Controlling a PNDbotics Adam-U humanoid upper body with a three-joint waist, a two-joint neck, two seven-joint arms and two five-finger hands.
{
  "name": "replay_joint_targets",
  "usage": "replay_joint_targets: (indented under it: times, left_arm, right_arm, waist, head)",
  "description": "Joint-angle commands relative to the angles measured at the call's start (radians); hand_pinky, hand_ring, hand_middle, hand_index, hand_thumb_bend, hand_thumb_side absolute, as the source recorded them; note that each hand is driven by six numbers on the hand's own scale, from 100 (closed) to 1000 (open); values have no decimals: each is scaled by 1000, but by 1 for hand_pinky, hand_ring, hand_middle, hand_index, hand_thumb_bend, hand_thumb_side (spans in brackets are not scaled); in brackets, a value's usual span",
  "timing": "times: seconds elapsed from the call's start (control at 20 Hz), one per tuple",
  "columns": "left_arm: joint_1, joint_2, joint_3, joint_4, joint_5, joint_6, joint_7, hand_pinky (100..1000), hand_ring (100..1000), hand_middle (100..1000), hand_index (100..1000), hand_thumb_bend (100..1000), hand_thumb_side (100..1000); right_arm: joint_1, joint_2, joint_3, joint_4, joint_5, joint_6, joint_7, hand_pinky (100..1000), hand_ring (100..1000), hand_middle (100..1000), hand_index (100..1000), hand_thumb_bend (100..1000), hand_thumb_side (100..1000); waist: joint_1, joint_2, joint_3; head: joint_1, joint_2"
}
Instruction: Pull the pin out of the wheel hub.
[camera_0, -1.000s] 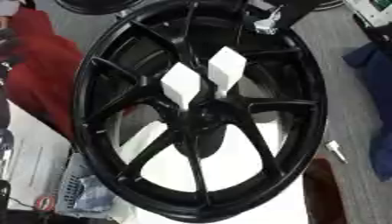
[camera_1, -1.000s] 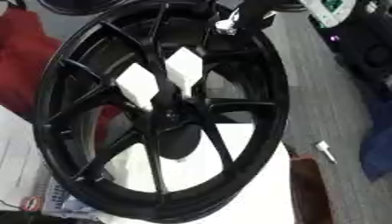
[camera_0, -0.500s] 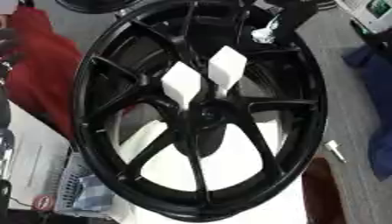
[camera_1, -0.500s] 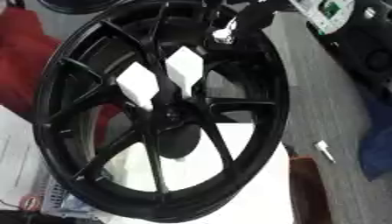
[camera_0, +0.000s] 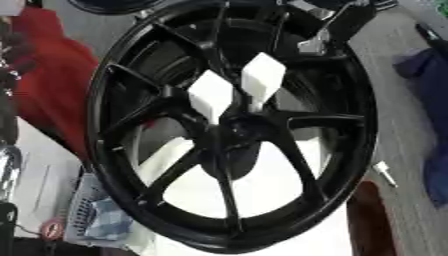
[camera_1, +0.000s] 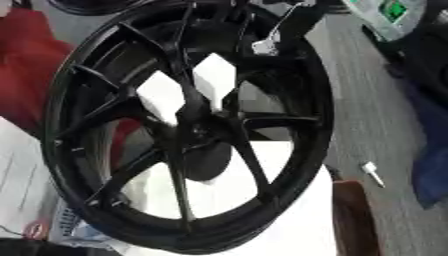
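Right hand (camera_0: 328, 35) over rim | fingers unclear | one wheel hub (camera_0: 232, 135) | two white blocks (camera_0: 210, 95)

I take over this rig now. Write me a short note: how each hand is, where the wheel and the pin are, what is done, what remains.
Right hand: comes in from the upper right over the wheel's upper rim, a pale tip toward the spokes; whether its fingers are open or shut cannot be told.
Left hand: partly in view at the left edge, by the red cloth.
Black wheel: stands tilted, its hub at centre, two white blocks just above it.
Pin: I cannot make it out at the hub.
Done: right hand has reached the rim.
Left: find the pin, grip it, pull it out.
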Motion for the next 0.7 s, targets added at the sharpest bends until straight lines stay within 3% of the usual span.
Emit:
replay_joint_targets:
  times: [0.05,0.35,0.7]
  left_arm:
    - [-6,19,5,-9,0,-1,-3,811,810,730,834,392,699]
    - [-6,20,6,-7,0,-2,-4,812,811,731,835,389,700]
    - [-5,21,6,-9,1,-3,-3,814,812,732,835,385,702]
  right_arm:
    - [-8,-49,-14,-66,-33,-166,163,910,862,864,920,100,328]
    - [3,-68,5,-140,-64,-146,163,910,861,868,920,100,328]
    - [-10,-48,44,-142,-54,-136,163,910,864,879,922,100,362]
  waist:
    - [-2,-27,0]
    - [-4,-35,-1]
    - [-3,-41,0]
  head:
    - [8,-4]
    - [5,5]
    - [-2,15]
